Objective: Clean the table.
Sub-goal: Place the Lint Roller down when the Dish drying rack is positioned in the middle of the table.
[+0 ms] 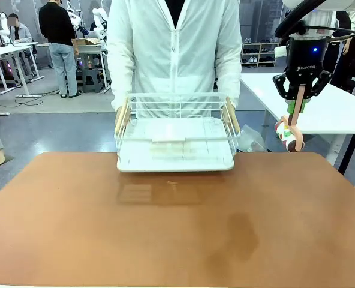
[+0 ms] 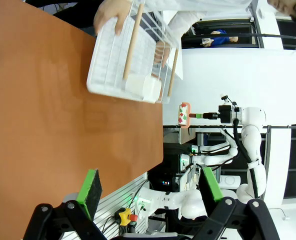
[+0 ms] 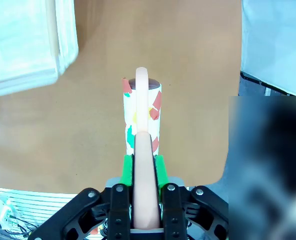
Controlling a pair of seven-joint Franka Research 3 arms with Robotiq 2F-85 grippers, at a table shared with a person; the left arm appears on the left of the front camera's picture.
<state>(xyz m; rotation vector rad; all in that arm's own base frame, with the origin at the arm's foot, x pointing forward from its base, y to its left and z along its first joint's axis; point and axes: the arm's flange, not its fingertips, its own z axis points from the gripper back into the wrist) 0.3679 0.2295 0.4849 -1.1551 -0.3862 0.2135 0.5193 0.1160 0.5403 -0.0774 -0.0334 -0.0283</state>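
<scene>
The reddish-brown table (image 1: 165, 240) spreads across the front view, with a faint darker patch right of its middle. My right gripper (image 1: 295, 109) hangs above the table's far right corner, shut on the pink handle of a roller (image 1: 288, 135) that is white with red, green and yellow patches. In the right wrist view the roller (image 3: 142, 112) points down at the table (image 3: 198, 55) from my right gripper (image 3: 143, 167). My left gripper (image 2: 150, 187) is open with nothing between its green pads (image 2: 90, 187), off the table (image 2: 48, 125) edge. The roller (image 2: 184, 114) also shows far off there.
A person in white holds a white wire basket (image 1: 175, 165) with wooden side bars at the table's far edge; a white block (image 2: 143, 86) lies in it. A white-topped table (image 1: 333, 111) stands to the right, behind my right arm.
</scene>
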